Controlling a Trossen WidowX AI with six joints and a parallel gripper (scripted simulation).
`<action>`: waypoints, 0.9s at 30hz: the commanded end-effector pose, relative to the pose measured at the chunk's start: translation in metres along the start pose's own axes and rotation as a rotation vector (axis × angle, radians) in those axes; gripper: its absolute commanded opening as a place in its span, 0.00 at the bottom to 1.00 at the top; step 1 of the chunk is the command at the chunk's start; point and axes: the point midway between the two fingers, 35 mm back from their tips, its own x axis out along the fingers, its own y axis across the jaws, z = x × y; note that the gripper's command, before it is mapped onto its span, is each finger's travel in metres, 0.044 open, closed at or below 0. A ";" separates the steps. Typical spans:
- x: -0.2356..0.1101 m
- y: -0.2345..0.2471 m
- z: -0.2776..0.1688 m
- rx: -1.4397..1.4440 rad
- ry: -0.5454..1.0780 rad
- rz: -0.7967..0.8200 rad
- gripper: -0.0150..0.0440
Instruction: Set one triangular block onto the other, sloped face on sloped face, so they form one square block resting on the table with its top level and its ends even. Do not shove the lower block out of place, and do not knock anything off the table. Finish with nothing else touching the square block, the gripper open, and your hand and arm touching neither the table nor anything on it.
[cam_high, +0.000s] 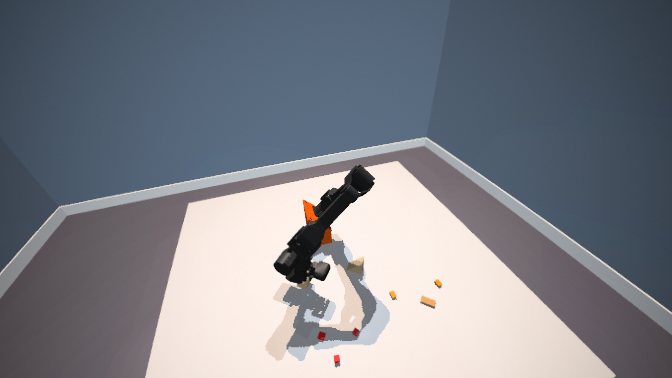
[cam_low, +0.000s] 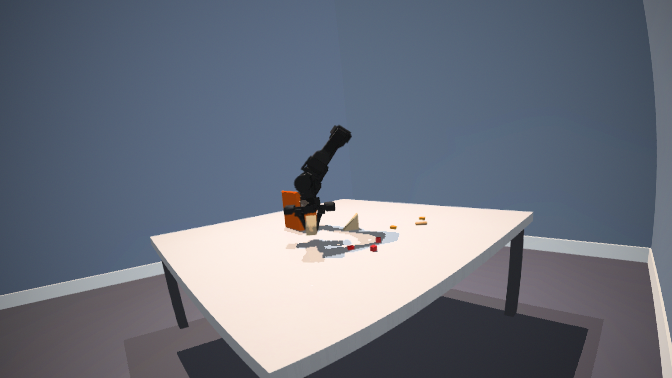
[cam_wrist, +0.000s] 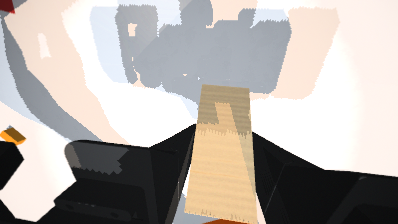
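Note:
My gripper is shut on a tan triangular block, gripped across its narrow width. The block points down and hangs close over the white table. In the wrist view its long tan face runs between the two black fingers. The second tan triangular block rests on the table to the right of the gripper, apart from it, with one edge pointing up.
The arm's orange base stands just behind the gripper. Three small red cubes lie in front. Three small orange pieces lie to the right, and one orange piece shows in the wrist view.

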 end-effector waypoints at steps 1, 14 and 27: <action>0.001 -0.001 0.000 0.129 0.001 -0.002 0.25; 0.001 -0.002 -0.001 0.475 0.001 -0.002 0.25; 0.001 -0.003 -0.001 0.815 0.000 -0.002 0.25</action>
